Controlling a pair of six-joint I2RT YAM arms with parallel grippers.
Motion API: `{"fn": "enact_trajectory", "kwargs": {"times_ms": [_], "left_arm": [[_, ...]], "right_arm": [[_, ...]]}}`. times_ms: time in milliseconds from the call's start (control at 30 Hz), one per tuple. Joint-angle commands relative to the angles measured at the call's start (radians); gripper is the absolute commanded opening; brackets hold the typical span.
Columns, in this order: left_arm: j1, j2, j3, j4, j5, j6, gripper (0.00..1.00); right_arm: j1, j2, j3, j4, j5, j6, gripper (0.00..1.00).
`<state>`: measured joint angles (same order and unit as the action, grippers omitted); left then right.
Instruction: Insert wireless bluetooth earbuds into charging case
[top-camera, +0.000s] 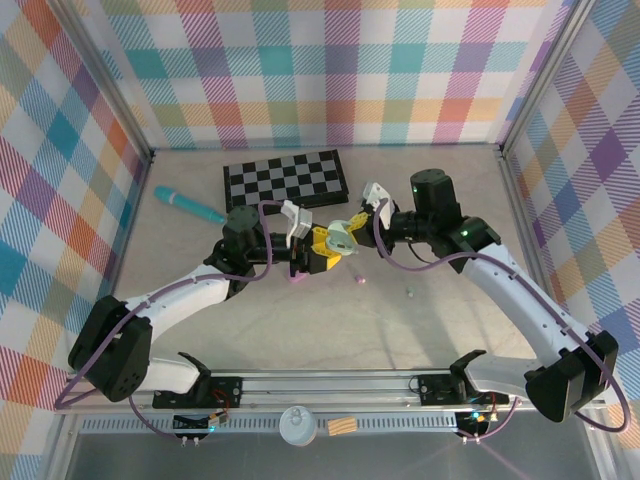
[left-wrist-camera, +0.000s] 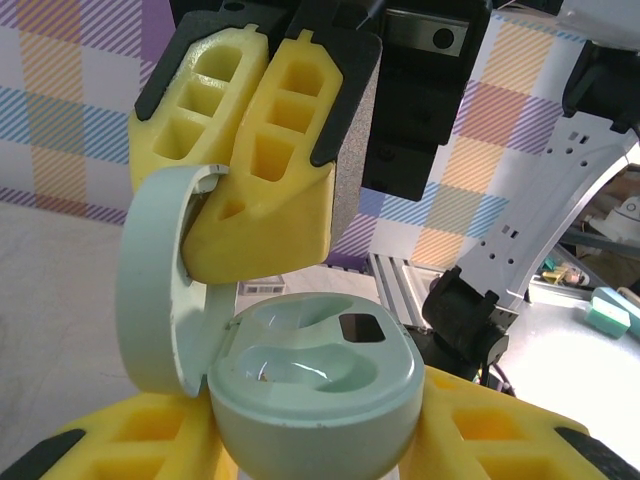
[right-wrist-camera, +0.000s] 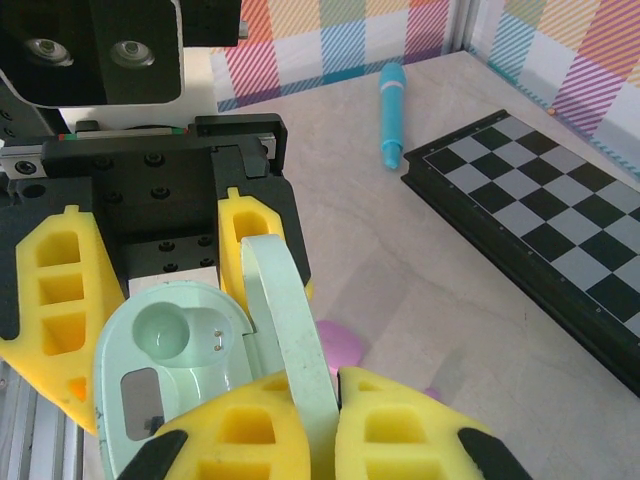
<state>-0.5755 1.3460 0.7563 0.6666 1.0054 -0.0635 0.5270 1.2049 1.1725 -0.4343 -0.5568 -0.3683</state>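
Left wrist view: the left claw (left-wrist-camera: 315, 455) grips the pale green charging case (left-wrist-camera: 315, 370) by its body, both sockets empty. Just beyond, the right claw (left-wrist-camera: 240, 210) pinches its lid (left-wrist-camera: 150, 290), which stands open. Farther off, earbuds (top-camera: 361, 281) lie loose on the bench (top-camera: 300, 335). None is seated; all insertion remains.

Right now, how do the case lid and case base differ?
The lid stands open and upright, pinched by the right gripper; the base sits in the left gripper. The base shows moulded wells, empty; the lid is a plain hollow shell. Both are pale green, joined at one hinge.
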Motion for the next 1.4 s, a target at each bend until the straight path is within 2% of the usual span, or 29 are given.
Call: {"fn": "enact_trajectory", "kwargs": {"times_ms": [0,67,133,267,700,867,1067,1233,1367], "left_arm": [[-0.003,0.004,0.017,0.038,0.02,0.013,0.39],[-0.003,0.002,0.015,0.037,0.015,0.02,0.39],[-0.003,0.002,0.017,0.032,0.014,0.021,0.41],[-0.003,0.002,0.019,0.031,0.016,0.007,0.52],[-0.003,0.013,0.031,0.051,0.015,-0.025,0.54],[-0.003,0.02,0.037,0.054,0.022,-0.029,0.47],[-0.004,0.019,0.03,0.06,0.021,-0.025,0.48],[-0.003,0.015,0.033,0.061,0.026,-0.024,0.39],[-0.003,0.013,0.032,0.063,0.029,-0.023,0.39]], "right_arm": [[0.007,-0.027,-0.013,0.021,-0.016,-0.009,0.07],[0.007,-0.028,-0.013,0.021,-0.015,-0.01,0.08],[0.007,-0.03,-0.011,0.021,-0.015,-0.012,0.03],[0.007,-0.036,-0.017,0.034,0.001,-0.014,0.01],[0.021,-0.043,-0.036,0.06,0.051,-0.032,0.0],[0.023,-0.047,-0.034,0.068,0.049,-0.026,0.0],[0.021,-0.053,-0.034,0.076,0.046,-0.013,0.0],[0.021,-0.05,-0.031,0.063,0.033,-0.016,0.0],[0.021,-0.049,-0.029,0.053,0.025,-0.017,0.0]]}}
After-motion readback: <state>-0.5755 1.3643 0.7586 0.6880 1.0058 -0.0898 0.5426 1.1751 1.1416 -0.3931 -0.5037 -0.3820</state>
